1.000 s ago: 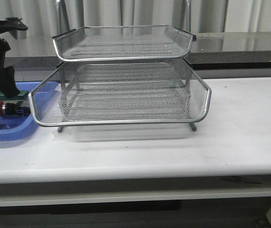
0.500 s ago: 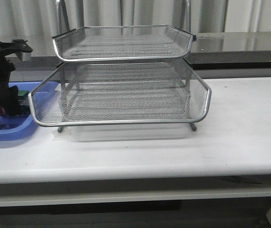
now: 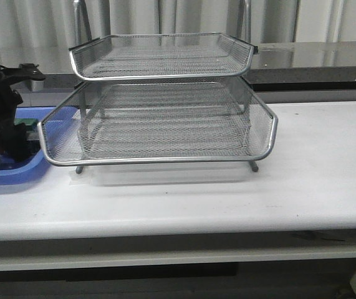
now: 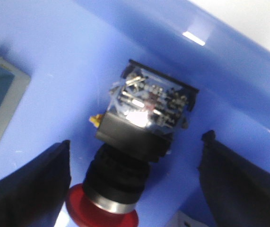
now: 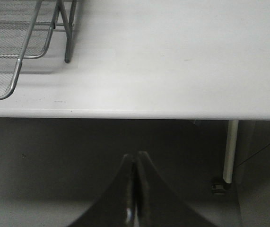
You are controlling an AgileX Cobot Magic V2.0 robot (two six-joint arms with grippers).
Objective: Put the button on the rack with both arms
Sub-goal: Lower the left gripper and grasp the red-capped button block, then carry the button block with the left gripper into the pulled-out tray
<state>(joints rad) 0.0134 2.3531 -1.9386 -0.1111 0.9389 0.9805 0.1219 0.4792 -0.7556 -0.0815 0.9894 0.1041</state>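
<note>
Left gripper (image 4: 134, 182) lowered into blue tray (image 4: 248, 66) since a second ago, now hiding the button from the front.

Fingers apart, straddling the button (image 4: 135, 142), which lies on its side on the tray floor. Close squarely across the black body, not the red head. Right gripper (image 5: 135, 189) pressed together, idle off the table edge. Rack (image 3: 159, 118) empty. No legible markings.

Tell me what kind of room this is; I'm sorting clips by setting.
Probably a lab or test workspace, not a home: a plain white table holds a wire rack, and a blue tray holds a push button. A stone counter and curtains stand behind.
</note>
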